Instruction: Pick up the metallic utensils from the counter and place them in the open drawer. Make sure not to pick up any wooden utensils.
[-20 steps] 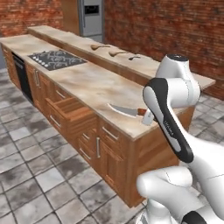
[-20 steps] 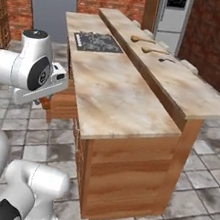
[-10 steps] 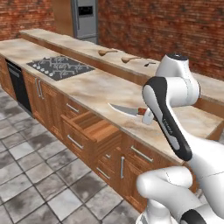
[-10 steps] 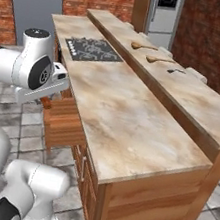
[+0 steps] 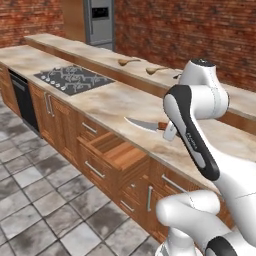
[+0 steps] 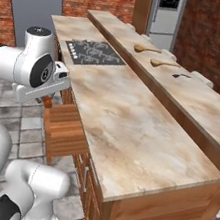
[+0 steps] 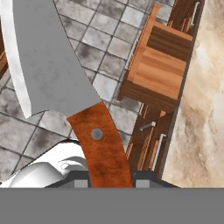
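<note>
In the left base view, the black cooktop (image 5: 74,79) sits far left in the long beige marbled stone worktop (image 5: 112,102) on its brown wooden cabinets. Right of it, below the worktop edge, the wide shallow brown wooden drawer (image 5: 114,152) stands pulled out. Just above and right of the drawer I hold the small knife with the silver blade and reddish-brown handle (image 5: 144,125) in the air over the floor in front of the worktop, blade pointing left. On the raised ledge behind lie two light-tan wooden spoons (image 5: 129,61), and right of them a small thin dark shape that I cannot identify.

In the right base view, my white arm stands at the left with the drawer (image 6: 64,128) below it, the worktop (image 6: 129,125) running to the right, and the wooden spoons (image 6: 145,49) on the far ledge.

In the hand view, my pincer (image 7: 111,181) is clenched on the handle of the knife (image 7: 94,131), whose blade rises to the upper left over grey floor tiles (image 7: 92,57). The open drawer (image 7: 159,72) lies to the right, the worktop beyond it at the right edge.
</note>
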